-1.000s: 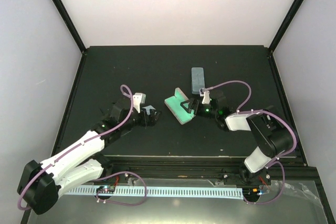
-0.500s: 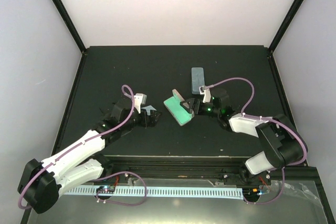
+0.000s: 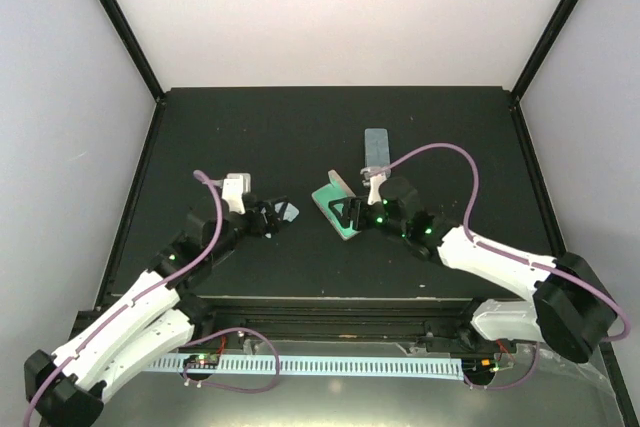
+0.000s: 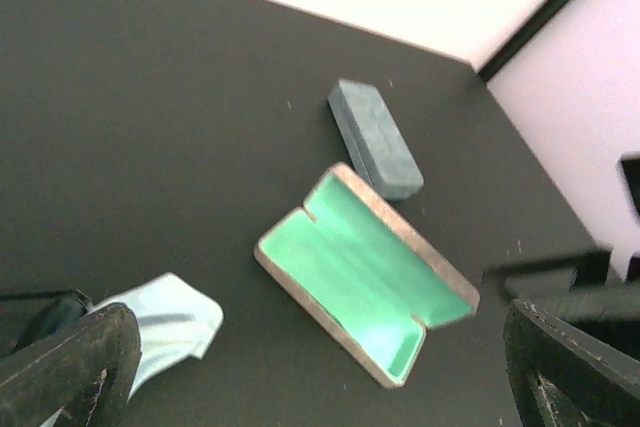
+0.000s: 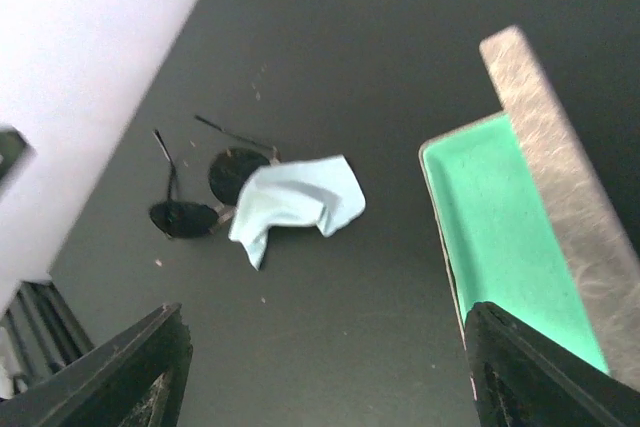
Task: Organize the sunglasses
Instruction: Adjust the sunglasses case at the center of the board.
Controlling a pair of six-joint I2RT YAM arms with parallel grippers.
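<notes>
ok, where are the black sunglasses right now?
Right wrist view: the black sunglasses lie on the table, one lens partly under the light blue cloth, apart from the open green-lined case, near the left pincer.

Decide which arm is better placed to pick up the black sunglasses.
Left. The left gripper, jaws open, sits beside the black sunglasses and light blue cloth; the right gripper is farther off, at the open green-lined case.

Black sunglasses [image 5: 182, 218], light blue cloth [image 5: 295, 202], green-lined beige case [image 4: 365, 287], blue-grey case [image 4: 375, 137], black table [image 4: 150, 67]
</notes>
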